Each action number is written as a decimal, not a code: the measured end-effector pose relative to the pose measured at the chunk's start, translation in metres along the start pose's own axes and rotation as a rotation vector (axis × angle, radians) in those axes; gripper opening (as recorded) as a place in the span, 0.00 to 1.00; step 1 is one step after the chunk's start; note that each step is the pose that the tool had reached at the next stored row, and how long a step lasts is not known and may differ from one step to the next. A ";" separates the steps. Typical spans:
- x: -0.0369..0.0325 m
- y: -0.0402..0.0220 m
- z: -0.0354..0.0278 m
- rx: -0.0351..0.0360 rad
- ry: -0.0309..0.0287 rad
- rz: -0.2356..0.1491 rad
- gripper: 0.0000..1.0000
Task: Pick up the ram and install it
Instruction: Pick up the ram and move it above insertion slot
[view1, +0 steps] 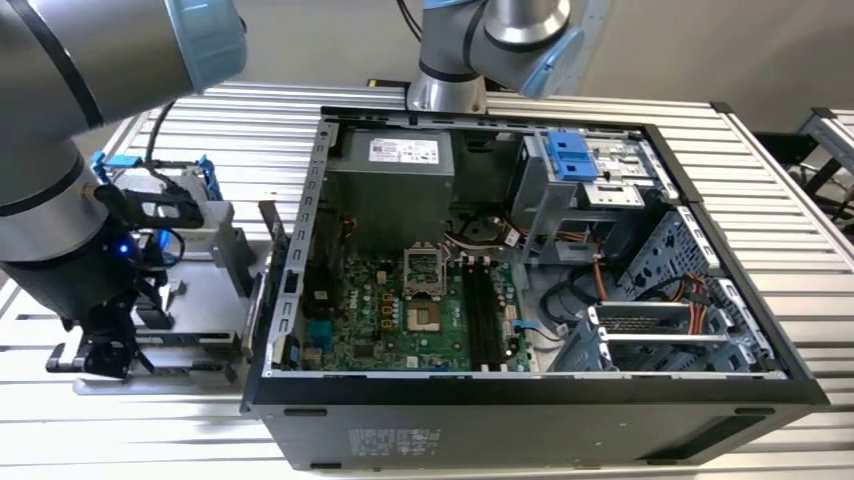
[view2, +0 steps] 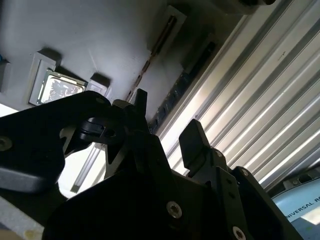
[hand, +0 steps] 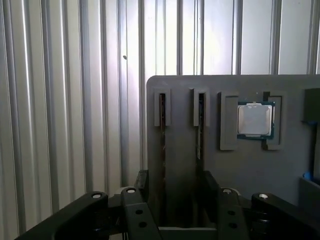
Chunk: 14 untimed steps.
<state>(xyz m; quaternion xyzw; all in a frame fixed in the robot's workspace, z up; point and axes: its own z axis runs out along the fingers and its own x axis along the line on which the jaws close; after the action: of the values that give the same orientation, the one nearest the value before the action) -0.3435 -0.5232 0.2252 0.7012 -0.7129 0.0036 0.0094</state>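
Observation:
In both wrist views a grey holder tray (hand: 250, 170) lies below my gripper. Two thin ram sticks stand on edge in its narrow slots, one (hand: 161, 125) beside the other (hand: 200, 130). They show again as dark lines, one ram stick (view2: 150, 60) and its neighbour (view2: 187, 80). My gripper (hand: 175, 182) hovers over the sticks, open, its black fingers (hand: 142, 182) apart with nothing between them. The gripper (view2: 166, 117) is apart from the tray. In the exterior view the gripper (view1: 107, 355) hangs at the left, beside the computer case.
A silver processor chip (hand: 255, 120) sits in a pocket of the tray. The open computer case (view1: 534, 385) stands at centre, with a green motherboard (view1: 387, 320) and long black slots (view1: 487, 315). A blue-framed drive (view1: 160, 195) rests behind the tray. A ribbed metal table (view1: 120, 440) lies underneath.

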 end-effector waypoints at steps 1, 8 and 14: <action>0.0001 -0.0003 0.0019 0.0001 -0.0001 0.001 1.00; -0.0001 -0.0006 0.0145 -0.0004 0.0003 0.017 1.00; -0.0003 -0.0006 0.0254 -0.0006 0.0011 0.030 1.00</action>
<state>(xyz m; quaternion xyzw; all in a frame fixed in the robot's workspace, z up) -0.3431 -0.5234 0.1999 0.6905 -0.7233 0.0039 0.0099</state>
